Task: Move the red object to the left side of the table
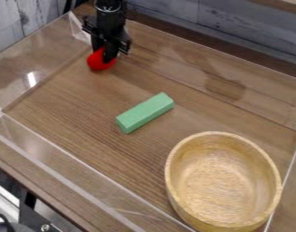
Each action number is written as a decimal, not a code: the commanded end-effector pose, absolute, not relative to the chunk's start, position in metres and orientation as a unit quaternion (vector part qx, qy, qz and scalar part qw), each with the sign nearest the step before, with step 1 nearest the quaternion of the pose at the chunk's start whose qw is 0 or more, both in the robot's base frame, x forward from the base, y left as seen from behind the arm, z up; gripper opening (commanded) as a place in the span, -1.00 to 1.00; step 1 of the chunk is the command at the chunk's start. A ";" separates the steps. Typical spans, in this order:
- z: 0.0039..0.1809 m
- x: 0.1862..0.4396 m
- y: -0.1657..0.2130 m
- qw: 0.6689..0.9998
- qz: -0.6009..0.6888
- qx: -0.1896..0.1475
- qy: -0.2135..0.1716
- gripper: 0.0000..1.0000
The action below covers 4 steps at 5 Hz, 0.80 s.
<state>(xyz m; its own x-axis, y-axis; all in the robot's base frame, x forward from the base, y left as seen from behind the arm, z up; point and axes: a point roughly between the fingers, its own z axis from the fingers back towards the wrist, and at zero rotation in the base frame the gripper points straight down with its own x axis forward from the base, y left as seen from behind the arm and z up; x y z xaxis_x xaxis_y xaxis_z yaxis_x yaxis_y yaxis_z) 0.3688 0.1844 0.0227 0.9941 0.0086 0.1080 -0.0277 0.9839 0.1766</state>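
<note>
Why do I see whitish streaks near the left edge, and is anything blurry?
Camera view: the streaks are glare on the clear acrylic walls; the table is evenly lit with soft shadows; the green block and wooden bowl look fairly sharp, while the dark hand over the red object lacks detail.

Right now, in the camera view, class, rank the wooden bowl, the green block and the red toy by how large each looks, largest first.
1. Wooden bowl, though it sits nearest the camera, which enlarges it.
2. Green block.
3. Red toy, farthest away and partly hidden by the gripper.
</note>
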 end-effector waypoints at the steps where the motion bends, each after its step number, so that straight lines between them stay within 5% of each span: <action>1: 0.003 0.363 0.192 0.996 0.010 0.078 -0.035 -1.00; 4: 0.009 0.355 0.193 0.997 0.026 0.064 -0.019 -1.00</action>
<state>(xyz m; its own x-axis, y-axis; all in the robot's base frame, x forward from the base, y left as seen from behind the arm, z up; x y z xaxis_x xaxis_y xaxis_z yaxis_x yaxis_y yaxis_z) 0.3652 0.1859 0.0175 0.9979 0.0172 0.0631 -0.0259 0.9899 0.1397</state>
